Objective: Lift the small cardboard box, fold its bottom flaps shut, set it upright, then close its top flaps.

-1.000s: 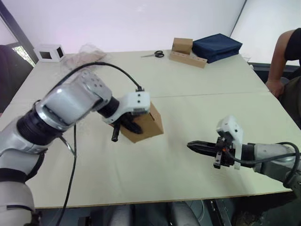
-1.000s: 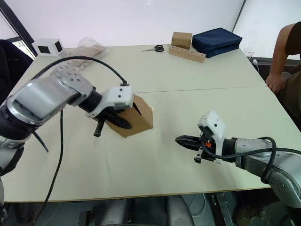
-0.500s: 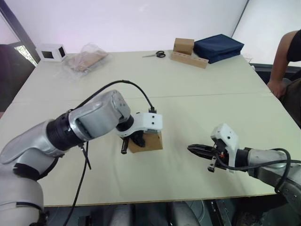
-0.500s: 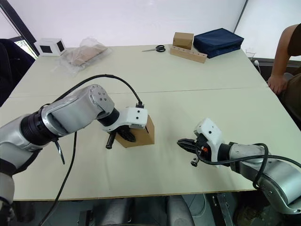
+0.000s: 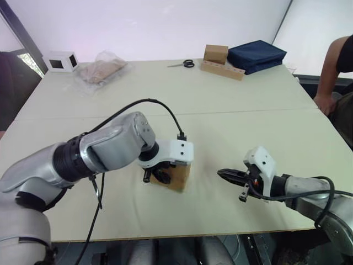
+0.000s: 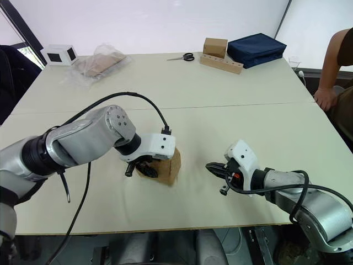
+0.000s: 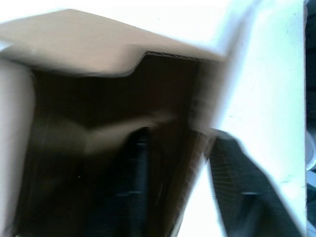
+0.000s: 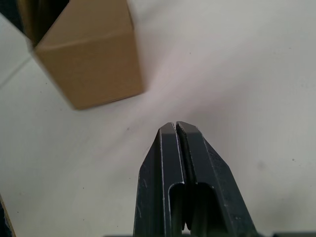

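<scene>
1. The small cardboard box (image 6: 165, 166) is sitting on the worktop (image 6: 231, 110) near its front edge, just ahead of the left arm, tipped a bit rather than square.
2. The left pincer (image 6: 144, 168) is opening around the box's wall: in the left wrist view one finger (image 7: 133, 192) is reaching inside the dark open cavity and the other is lying outside the wall, against the pale surface. Its earlier grip was probably steadying the box while it was being set upright.
3. Whether the bottom flaps are folded shut, I cannot tell; the open end is facing the left wrist.
4. The right pincer (image 6: 212, 167) is hovering low over the worktop, its fingers pressed together and holding nothing, pointing at the box but apart from it, likely waiting to push flaps.
5. The worktop is looking pale beige and matte, with a seam running across its middle.
6. At the far edge are lying scissors (image 6: 183, 56), a cube-like brown box (image 6: 214, 46) on a long wooden block, a navy fabric case (image 6: 256, 47), a clear plastic bag (image 6: 99, 62) and a white box with a dark window (image 6: 57, 54).
7. A person's arm (image 6: 333, 66) is showing at the right side. White walls are standing behind.
</scene>
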`<action>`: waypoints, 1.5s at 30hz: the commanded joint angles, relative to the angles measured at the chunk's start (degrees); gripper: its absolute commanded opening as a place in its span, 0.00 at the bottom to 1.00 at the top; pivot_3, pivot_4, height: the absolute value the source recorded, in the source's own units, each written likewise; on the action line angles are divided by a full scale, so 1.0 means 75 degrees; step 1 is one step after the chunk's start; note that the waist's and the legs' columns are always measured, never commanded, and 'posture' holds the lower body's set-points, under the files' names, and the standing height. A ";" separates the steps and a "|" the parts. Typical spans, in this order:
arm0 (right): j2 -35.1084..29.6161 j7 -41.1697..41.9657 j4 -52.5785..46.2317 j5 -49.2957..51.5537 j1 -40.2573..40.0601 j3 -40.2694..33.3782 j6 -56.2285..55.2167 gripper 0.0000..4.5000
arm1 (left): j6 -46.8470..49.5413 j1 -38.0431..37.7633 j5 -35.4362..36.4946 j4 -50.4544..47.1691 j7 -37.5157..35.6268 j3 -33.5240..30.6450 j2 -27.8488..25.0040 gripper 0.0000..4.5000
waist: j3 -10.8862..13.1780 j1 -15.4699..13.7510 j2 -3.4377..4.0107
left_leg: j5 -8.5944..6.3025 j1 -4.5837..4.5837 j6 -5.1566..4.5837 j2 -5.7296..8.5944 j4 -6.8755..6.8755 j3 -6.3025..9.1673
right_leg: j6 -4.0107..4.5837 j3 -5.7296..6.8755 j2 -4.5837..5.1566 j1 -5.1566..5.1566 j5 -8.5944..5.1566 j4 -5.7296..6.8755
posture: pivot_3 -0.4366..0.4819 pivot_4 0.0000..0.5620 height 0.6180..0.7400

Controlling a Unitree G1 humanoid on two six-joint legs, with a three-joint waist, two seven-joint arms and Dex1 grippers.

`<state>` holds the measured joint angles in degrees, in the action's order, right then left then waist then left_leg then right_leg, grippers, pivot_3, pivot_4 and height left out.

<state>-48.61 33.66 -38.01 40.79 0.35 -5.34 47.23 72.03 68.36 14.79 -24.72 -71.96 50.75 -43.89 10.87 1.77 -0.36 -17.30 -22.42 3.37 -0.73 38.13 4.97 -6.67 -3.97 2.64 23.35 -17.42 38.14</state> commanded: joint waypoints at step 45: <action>0.0465 -0.0115 -0.0975 0.0842 0.1435 0.1661 0.1009 0.00 | -0.3233 -0.4525 0.1608 0.3066 0.0252 -0.6054 -0.1267 0.83 | -0.0007 0.0035 0.0000 | 0.0003 -0.0001 0.0006 -0.0003 0.0003 0.0002 | 0.0002 0.0006 0.0009 0.0007 0.0000 0.0010 | 0.48 0.27 1.00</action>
<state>-45.53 32.94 -44.66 49.05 10.25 6.06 56.27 48.53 34.31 26.94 1.13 -70.99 6.31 -53.24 10.82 2.03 -0.36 -17.28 -22.44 3.42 -0.75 38.15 5.00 -6.65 -3.92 2.71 23.40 -17.42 38.22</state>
